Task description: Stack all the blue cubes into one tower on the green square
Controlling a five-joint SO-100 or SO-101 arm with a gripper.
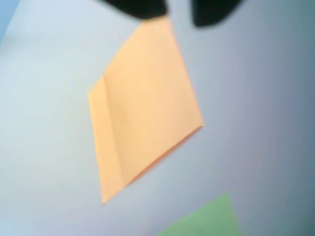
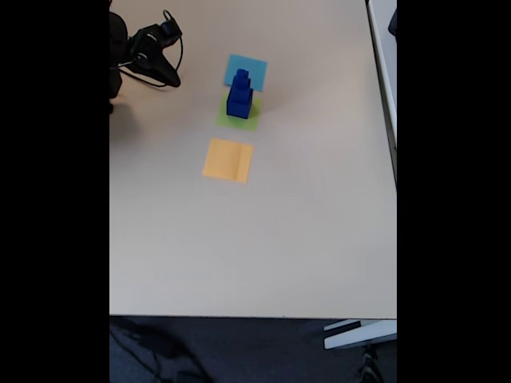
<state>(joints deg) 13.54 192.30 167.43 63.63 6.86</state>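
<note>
The task appears finished: the blue cubes (image 2: 239, 94) are seen stacked in one stepped tower, largest at the bottom, on the green square (image 2: 237, 120), between the light-blue patch (image 2: 247, 67) and the orange patch (image 2: 227, 159). No loose cube is seen on the table (image 2: 303, 231). The gripper (image 2: 170, 76) is well apart from the tower, holding nothing; whether it is spread cannot be told.

pale table top (image 2: 279, 239), flat orange patch (image 2: 227, 160) near its middle with a fold crease along one side, light-blue patch (image 2: 254, 67) further back, dark floor (image 2: 239, 351) below table edge
</note>
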